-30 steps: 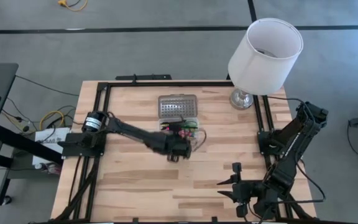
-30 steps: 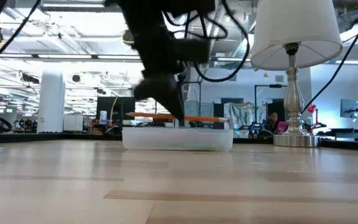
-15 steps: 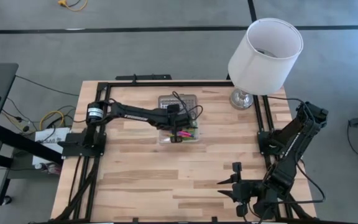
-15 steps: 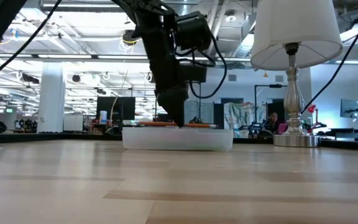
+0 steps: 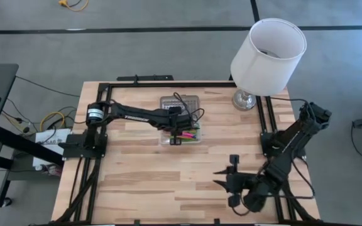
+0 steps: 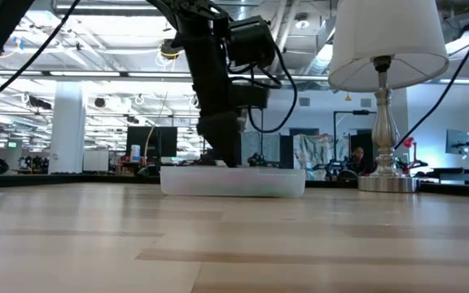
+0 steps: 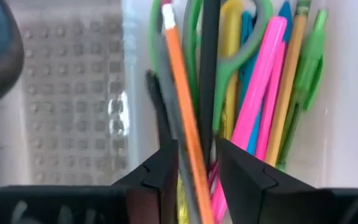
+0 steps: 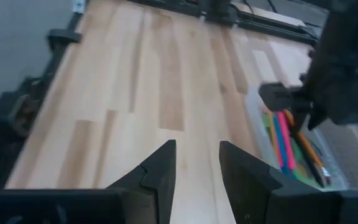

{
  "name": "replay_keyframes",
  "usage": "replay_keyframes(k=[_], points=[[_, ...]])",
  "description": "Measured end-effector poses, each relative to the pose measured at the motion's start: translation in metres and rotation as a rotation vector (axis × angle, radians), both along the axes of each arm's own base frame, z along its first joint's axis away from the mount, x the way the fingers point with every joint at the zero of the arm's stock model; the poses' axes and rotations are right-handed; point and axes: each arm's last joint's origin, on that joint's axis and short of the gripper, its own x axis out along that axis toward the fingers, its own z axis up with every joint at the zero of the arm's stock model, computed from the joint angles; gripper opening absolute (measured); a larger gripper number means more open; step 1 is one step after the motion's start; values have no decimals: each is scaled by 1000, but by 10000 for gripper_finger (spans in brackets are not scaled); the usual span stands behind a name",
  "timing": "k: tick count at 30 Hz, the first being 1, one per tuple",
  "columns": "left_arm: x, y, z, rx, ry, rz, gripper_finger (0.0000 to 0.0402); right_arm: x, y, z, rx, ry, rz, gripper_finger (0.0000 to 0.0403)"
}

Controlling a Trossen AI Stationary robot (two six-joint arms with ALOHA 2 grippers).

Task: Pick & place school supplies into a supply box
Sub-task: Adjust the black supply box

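Note:
The supply box is a clear tray in the middle of the table, and its ribbed lid lies open flat behind it. It holds school supplies: an orange pencil, pink highlighters, green-handled scissors and other pens. My left gripper hangs over the box, pointing steeply down. It is open, with one finger on either side of the orange pencil, which lies in the box. My right gripper stands open and empty above the table's near right part.
A white-shaded lamp stands at the far right corner on a metal foot. Black rails frame the table. Bare wood stretches between the box and my right gripper.
My left gripper has swung from the box's near side toward the far edge, over the box, carrying the orange pencil level. It then opened, and the pencil sank from rim height into the box. My right gripper has moved a little toward the table's middle.

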Motion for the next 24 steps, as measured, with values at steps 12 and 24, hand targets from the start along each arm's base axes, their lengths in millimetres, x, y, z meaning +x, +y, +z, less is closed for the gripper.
replay_keyframes(k=[12,24], points=[[-43,-15,91,-98,-191,-79,111,50,-65,-1,-7,8,-269,118],[-148,-38,131,-41,-382,-40,112,135,-130,-53,-48,45,-254,118]])
